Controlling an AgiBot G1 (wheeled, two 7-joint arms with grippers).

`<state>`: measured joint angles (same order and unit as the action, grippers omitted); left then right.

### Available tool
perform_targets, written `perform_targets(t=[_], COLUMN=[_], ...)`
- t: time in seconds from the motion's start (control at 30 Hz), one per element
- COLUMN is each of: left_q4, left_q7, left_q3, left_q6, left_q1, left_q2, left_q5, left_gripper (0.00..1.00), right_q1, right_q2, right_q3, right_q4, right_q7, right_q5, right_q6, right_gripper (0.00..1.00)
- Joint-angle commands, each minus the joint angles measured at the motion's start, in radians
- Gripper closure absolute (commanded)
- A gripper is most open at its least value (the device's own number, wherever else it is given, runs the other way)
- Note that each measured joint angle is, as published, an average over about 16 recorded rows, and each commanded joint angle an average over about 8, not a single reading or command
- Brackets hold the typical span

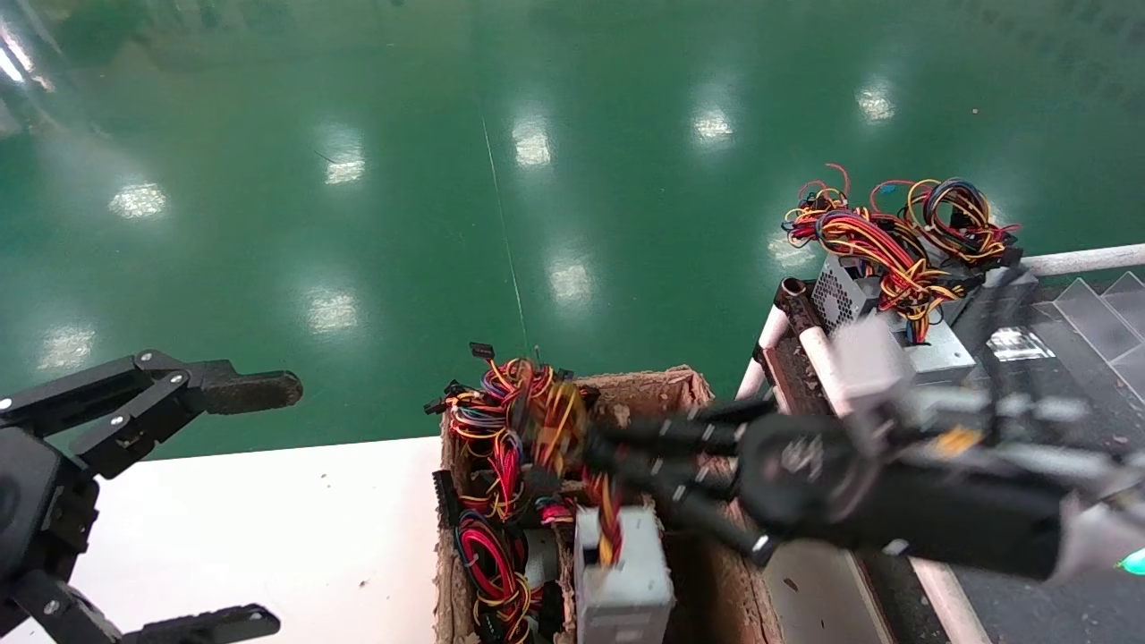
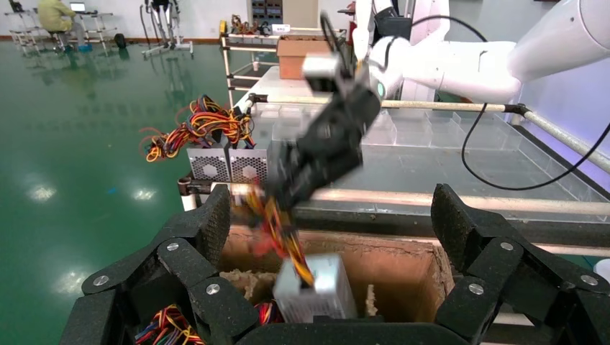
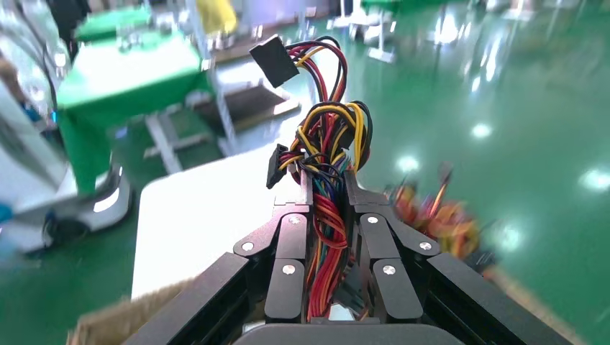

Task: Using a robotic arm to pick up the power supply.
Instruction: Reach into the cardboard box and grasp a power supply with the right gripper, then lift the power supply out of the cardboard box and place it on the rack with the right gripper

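The power supply (image 1: pixel 622 581) is a silver-grey metal box hanging by its wire bundle (image 1: pixel 555 420) over an open cardboard box (image 1: pixel 680 385). My right gripper (image 1: pixel 599 456), the robotic arm with the white logo, is shut on that red, yellow and black bundle (image 3: pixel 327 136). In the right wrist view the wires run between its closed fingers (image 3: pixel 327 187). The left wrist view shows the power supply (image 2: pixel 316 291) dangling tilted below the right gripper (image 2: pixel 288 183). My left gripper (image 1: pixel 259 505) stands open and empty at the far left, over the white table.
More wired units lie inside the cardboard box (image 2: pixel 403 266), at its left side (image 1: pixel 487 546). Three other power supplies (image 1: pixel 859 295) with wire bunches sit on a rack at the right. A white table (image 1: pixel 268 519) lies left of the box, with green floor beyond it.
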<state>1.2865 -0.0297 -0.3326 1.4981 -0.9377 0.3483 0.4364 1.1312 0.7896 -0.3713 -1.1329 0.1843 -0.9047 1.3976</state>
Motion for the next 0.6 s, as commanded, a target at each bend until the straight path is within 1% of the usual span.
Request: perform_targets(t=[0.03,0.17,0.3,0.47,0.6], left_q4=[0.000,0.000,0.000,0.000,0.000], left_q7=[0.000,0.000,0.000,0.000,0.001], left_q3=[0.000,0.000,-0.001,-0.001,-0.001], left_q6=[0.000,0.000,0.000,0.000,0.000], left_q1=[0.000,0.000,0.000,0.000,0.000], left_q2=[0.000,0.000,0.000,0.000,0.000], left_q5=[0.000,0.000,0.000,0.000,-0.001], left_gripper=[0.00,0.00,0.00,0.00,0.00], right_q1=[0.012,0.055,0.111,0.205,0.301], right_q2=[-0.013,-0.039,-0.063,-0.089,-0.108], right_q3=[0.023,0.059,0.089,0.113,0.122], right_q4=[0.008,0.047,0.105,0.205,0.305], right_q7=[0.006,0.013,0.009,-0.007,-0.026], right_q5=[0.040,0.093,0.121,0.119,0.099], right_q6=[0.014,0.037,0.053,0.061,0.064], right_gripper=[1.00,1.00,1.00,1.00,1.00])
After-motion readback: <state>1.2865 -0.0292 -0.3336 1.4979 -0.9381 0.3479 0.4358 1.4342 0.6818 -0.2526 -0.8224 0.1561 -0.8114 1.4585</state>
